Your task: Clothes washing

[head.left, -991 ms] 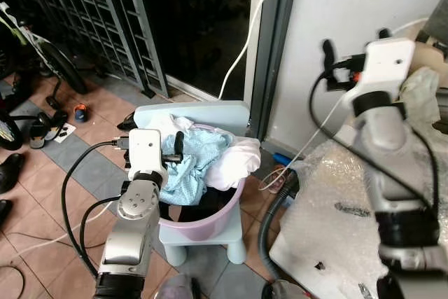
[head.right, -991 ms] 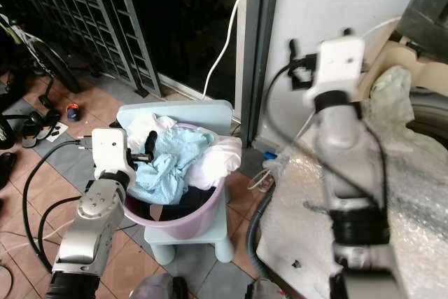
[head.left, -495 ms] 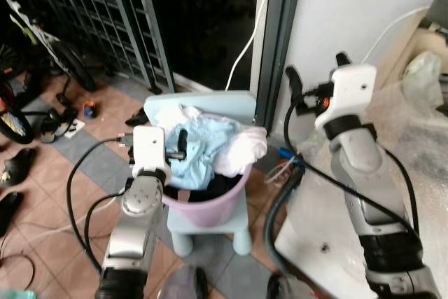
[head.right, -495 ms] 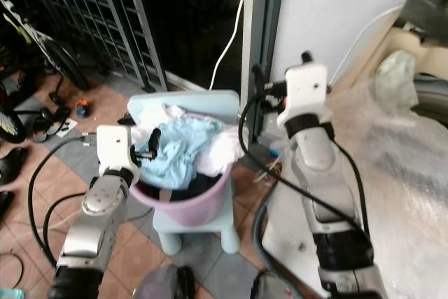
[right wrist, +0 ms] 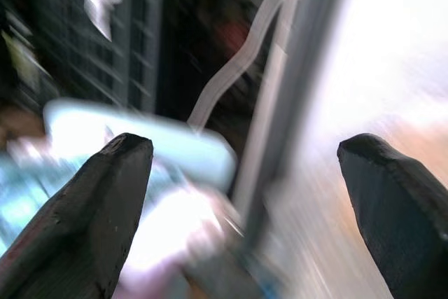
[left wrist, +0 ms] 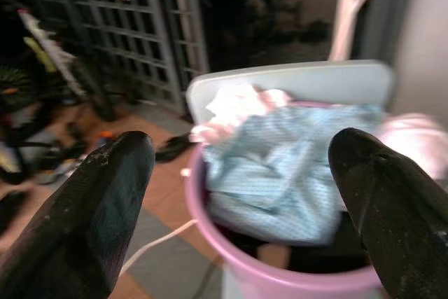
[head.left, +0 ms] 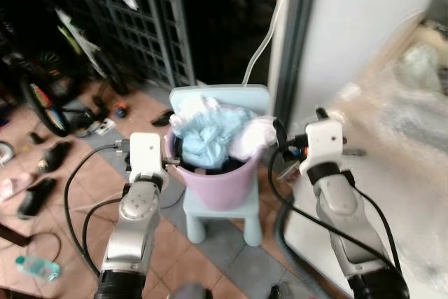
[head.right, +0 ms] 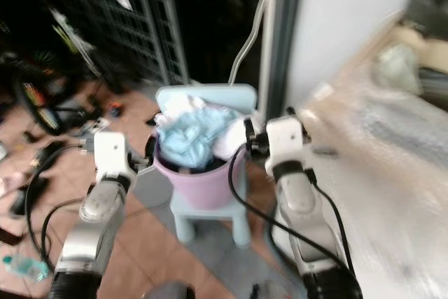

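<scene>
A pink basin (head.left: pixel 222 185) stands on a light blue stool (head.left: pixel 227 222). It is heaped with clothes: a light blue cloth (head.left: pixel 206 141) in the middle and a white one (head.left: pixel 253 136) towards the right. My left gripper (head.left: pixel 175 157) is at the basin's left rim. In the left wrist view its fingers (left wrist: pixel 91 208) are spread wide and empty, with the blue cloth (left wrist: pixel 280 166) between and beyond them. My right gripper (head.left: pixel 280 141) is level with the basin's right rim, beside the white cloth. Its fingers (right wrist: pixel 91 215) are also wide apart with nothing held.
A bubble-wrapped washing machine (head.left: pixel 395 138) fills the right side under a white wall (head.left: pixel 364 19). A metal grille gate (head.left: pixel 140 26) and a white hose (head.left: pixel 269 33) stand behind the stool. A bicycle (head.left: pixel 42 99), shoes (head.left: pixel 38 197) and a bottle (head.left: pixel 35 269) are on the tiled floor at left.
The camera has pulled back and shifted. My right arm has come down from high beside the wall to the basin's right rim. The left gripper stays by the left rim.
</scene>
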Motion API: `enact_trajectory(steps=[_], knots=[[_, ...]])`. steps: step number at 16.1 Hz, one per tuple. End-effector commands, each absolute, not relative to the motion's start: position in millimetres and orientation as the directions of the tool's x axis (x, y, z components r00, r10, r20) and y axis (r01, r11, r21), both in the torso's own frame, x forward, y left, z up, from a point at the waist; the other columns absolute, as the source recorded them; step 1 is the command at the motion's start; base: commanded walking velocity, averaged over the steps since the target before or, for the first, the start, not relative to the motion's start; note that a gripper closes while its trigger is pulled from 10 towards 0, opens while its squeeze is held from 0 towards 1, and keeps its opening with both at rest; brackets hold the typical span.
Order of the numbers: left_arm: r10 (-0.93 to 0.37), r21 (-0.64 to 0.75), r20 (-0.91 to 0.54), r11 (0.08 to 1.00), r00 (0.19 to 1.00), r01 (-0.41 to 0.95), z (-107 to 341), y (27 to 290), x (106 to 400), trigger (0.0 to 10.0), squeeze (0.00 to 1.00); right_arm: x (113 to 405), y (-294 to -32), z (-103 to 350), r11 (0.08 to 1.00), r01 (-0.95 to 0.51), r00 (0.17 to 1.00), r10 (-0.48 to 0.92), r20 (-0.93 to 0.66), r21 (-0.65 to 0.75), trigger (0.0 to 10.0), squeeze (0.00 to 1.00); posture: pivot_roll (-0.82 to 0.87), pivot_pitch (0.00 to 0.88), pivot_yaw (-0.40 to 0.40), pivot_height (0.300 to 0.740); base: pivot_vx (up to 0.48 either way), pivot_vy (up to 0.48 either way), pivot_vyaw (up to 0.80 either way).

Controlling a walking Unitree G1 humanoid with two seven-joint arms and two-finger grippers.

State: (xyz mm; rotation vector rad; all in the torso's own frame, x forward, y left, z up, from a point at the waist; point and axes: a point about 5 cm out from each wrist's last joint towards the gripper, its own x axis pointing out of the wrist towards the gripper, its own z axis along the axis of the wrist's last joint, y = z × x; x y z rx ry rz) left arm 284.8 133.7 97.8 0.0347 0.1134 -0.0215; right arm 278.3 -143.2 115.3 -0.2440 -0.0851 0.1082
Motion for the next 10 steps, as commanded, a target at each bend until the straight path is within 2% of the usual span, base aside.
enact_trajectory(steps=[1, 2, 4, 7, 10], knots=[[-0.019, 0.035, -0.108, 0.999, 0.994, 0.022, 99.1, 136.3, 286.0, 10.0, 0.0, 276.5, -131.7, 108.2, 0.949, -0.114, 0.989, 0.137, 0.06, -0.293, 10.0, 0.0, -0.02, 0.0, 0.109, 0.74, 0.0, 0.0, 0.0], [-0.02, 0.034, -0.105, 0.999, 0.994, 0.023, 99.2, 136.3, 286.2, 10.0, 0.0, 275.5, -129.7, 102.9, 0.938, -0.115, 0.99, 0.136, 0.04, -0.327, 10.0, 0.0, -0.02, 0.0, 0.109, 0.74, 0.0, 0.0, 0.0], [0.014, 0.016, -0.12, 1.0, 0.993, -0.012, 96.1, 141.1, 286.4, 10.0, 0.0, 279.4, -138.9, 110.5, 0.966, -0.094, 0.99, 0.117, 0.08, -0.243, 10.0, 0.0, -0.03, 0.0, 0.107, 0.74, 0.0, 0.0, 0.0], [0.038, 0.017, -0.139, 0.999, 0.99, -0.036, 93.1, 143.4, 287.1, 10.0, 0.0, 277.9, -142.3, 107.4, 0.969, -0.08, 0.992, 0.101, 0.077, -0.235, 10.0, 0.0, -0.02, 0.0, 0.105, 0.74, 0.0, 0.0, 0.0], [0.04, 0.016, -0.139, 0.999, 0.989, -0.038, 91.7, 144.0, 286.6, 10.0, 0.0, 278.5, -141.8, 104.4, 0.965, -0.076, 0.993, 0.096, 0.068, -0.253, 10.0, 0.0, -0.02, 0.0, 0.097, 0.74, 0.0, 0.48, 0.0]])
